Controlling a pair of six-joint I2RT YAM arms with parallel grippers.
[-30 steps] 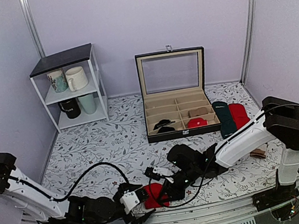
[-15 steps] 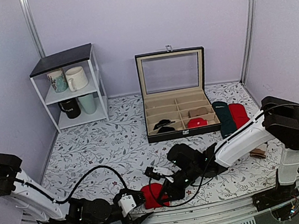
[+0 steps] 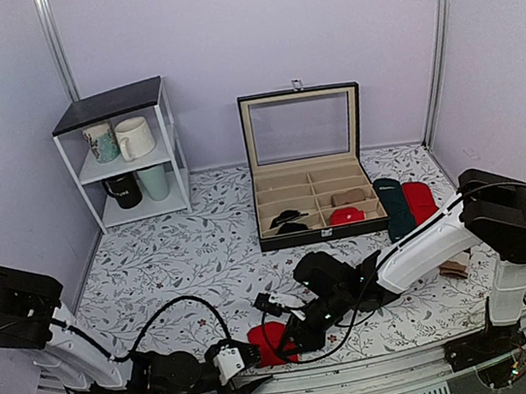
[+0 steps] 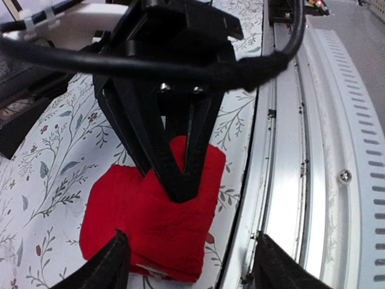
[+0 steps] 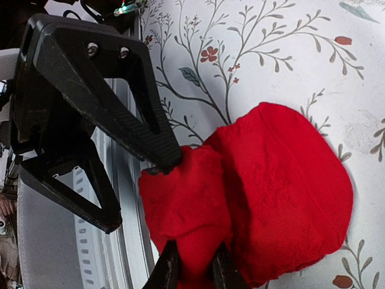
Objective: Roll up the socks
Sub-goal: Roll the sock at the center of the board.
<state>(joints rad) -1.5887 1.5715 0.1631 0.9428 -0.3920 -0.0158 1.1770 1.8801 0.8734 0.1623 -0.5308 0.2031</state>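
The red socks (image 3: 267,341) lie as a folded bundle on the floral tabletop near the front edge; their beige end is hidden. My right gripper (image 3: 289,335) is shut on a fold of the socks, seen closely in the right wrist view (image 5: 192,256), where the red bundle (image 5: 283,198) spreads to the right. My left gripper (image 3: 239,361) is partly open, its fingers spread just left of the bundle. In the left wrist view the open left gripper (image 4: 191,244) frames the socks (image 4: 150,223), with the right gripper's fingers (image 4: 174,174) pinching from above.
A metal rail (image 4: 301,150) runs along the table's near edge right beside the socks. An open display box (image 3: 315,204) stands at the back, with a dark green sock (image 3: 394,206) and a plain red sock (image 3: 421,200) to its right. A shelf with mugs (image 3: 129,152) stands at the back left.
My left gripper has come down a little beside the socks and closed partway. The right gripper keeps its grip in place.
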